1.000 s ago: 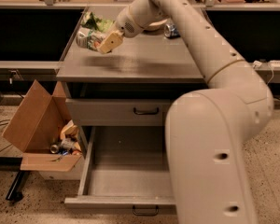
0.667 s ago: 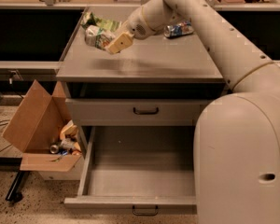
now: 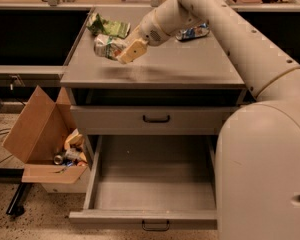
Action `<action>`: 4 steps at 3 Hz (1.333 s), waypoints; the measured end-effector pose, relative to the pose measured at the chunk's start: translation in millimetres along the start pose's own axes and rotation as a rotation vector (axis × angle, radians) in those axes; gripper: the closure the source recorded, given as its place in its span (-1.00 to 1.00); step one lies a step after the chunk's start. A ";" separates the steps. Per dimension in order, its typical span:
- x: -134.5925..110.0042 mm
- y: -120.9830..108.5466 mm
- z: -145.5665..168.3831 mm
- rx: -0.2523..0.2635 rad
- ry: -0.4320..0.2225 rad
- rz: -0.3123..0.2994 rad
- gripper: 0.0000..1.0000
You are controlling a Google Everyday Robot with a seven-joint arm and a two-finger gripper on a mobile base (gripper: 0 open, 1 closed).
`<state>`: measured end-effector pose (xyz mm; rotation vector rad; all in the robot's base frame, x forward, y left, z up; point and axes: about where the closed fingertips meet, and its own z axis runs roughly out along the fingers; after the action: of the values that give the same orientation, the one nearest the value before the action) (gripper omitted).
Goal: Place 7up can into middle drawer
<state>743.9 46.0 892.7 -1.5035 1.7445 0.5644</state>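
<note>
My gripper is shut on the 7up can, a dented silver-white can with green markings. It holds the can tilted just above the left part of the grey cabinet top, and a shadow falls on the top below it. One tan finger pad shows on the can's right side. The middle drawer is pulled open low at the front, a wide grey tray with nothing in it and a black loop handle. The gripper and can are well above and behind it.
A green foil snack bag lies at the back left of the top, and a blue, silver and red can at the back right. The upper drawer front is closed. An open cardboard box of rubbish stands left. My body covers the drawer's right side.
My gripper has carried the can a little to the right and toward the front of the cabinet top, away from the snack bag. The drawer has stayed open.
</note>
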 end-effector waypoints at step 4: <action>65.1 79.6 -50.0 -0.071 0.144 -0.039 1.00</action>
<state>652.5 -15.6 862.3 -1.6602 1.8156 0.5138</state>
